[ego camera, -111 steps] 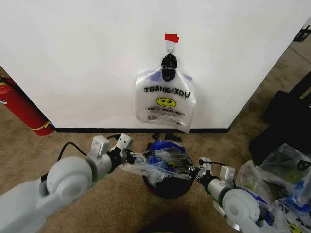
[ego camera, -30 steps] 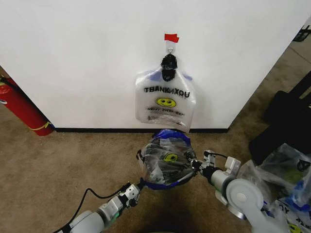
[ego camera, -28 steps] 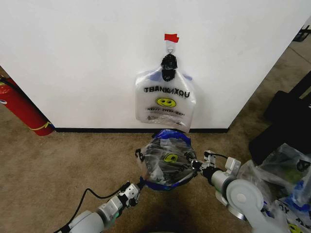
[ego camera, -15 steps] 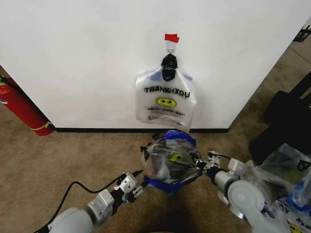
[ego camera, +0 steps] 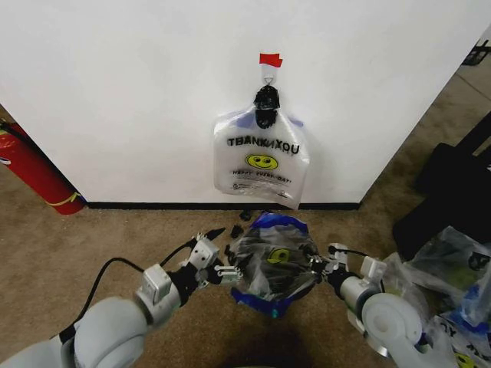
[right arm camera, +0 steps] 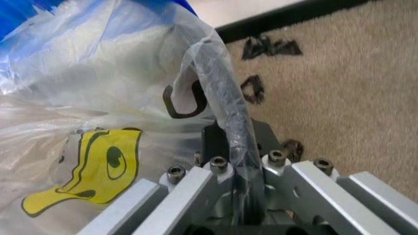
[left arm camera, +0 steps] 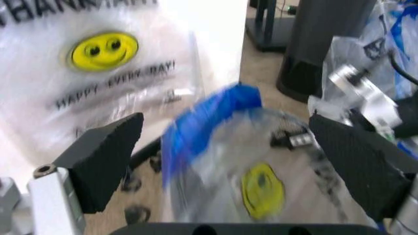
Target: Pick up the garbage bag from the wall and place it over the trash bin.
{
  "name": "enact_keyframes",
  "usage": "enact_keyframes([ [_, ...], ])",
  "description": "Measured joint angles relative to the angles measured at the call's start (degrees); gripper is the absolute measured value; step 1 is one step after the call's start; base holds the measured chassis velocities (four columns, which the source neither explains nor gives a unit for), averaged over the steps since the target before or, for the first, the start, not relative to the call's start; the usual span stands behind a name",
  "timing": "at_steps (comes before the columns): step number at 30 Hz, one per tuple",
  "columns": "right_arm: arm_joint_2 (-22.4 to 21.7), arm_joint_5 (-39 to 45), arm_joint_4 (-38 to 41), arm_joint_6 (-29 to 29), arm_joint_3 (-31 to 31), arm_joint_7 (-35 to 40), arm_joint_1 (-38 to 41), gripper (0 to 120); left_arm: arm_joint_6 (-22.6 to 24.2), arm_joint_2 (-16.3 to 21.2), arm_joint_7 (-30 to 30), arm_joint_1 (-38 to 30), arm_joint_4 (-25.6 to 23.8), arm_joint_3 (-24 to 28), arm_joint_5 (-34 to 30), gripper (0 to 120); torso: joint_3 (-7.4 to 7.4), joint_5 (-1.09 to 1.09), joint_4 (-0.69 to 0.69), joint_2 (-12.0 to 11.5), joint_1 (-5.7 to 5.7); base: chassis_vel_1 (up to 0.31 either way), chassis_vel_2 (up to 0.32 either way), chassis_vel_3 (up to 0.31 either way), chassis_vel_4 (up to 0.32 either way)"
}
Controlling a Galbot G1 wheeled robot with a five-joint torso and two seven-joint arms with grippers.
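The right gripper (ego camera: pixel 316 267) is pinching the bag (ego camera: pixel 272 261) draped over the bin (ego camera: pixel 268 305) while the left gripper (ego camera: pixel 222 253), spread wide, is hovering beside it, risking snagging and dragging it off.

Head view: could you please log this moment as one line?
bag: over bin | right gripper: shut on bag's edge | left gripper: open beside bag | second bag: hanging on wall

A plain white wall (ego camera: pixel 138 100) with a black baseboard (ego camera: pixel 153 205) meets tan carpet (ego camera: pixel 69 253). A red fire extinguisher (ego camera: pixel 34 172) leans left of the wall's corner; right of it, carpet (ego camera: pixel 449 107) runs back past a black cylinder and stand.
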Motion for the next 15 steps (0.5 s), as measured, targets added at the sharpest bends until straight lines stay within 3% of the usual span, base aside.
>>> enact_keyframes([
  [3,-0.41,-2.92,0.62,0.99,0.07,-1.25,-0.99,0,1.53,-1.38,0.11,-10.45,3.70,6.81,-4.38,100,0.00,0.03,-0.02,0.00,0.00,0.000,0.000,0.000,0.000],
  [6,-0.44,-4.59,0.98,1.37,0.19,-1.82,-1.69,0,2.09,-2.12,0.03,-13.75,5.26,9.80,-5.85,99,0.00,0.05,0.00,0.00,0.00,0.000,0.000,0.000,0.000],
  [9,-0.39,-5.75,1.69,1.62,0.26,-2.22,-2.56,0,2.90,-3.04,0.19,-18.51,7.67,14.82,-7.22,86,0.00,0.04,0.00,0.00,0.00,0.000,0.000,0.000,0.000],
  [15,-0.47,-5.56,2.50,1.55,0.21,-2.21,-2.60,0,3.04,-3.94,0.97,-21.02,10.49,18.75,-6.14,65,0.00,0.03,0.03,0.00,0.00,0.000,0.000,0.000,0.000],
])
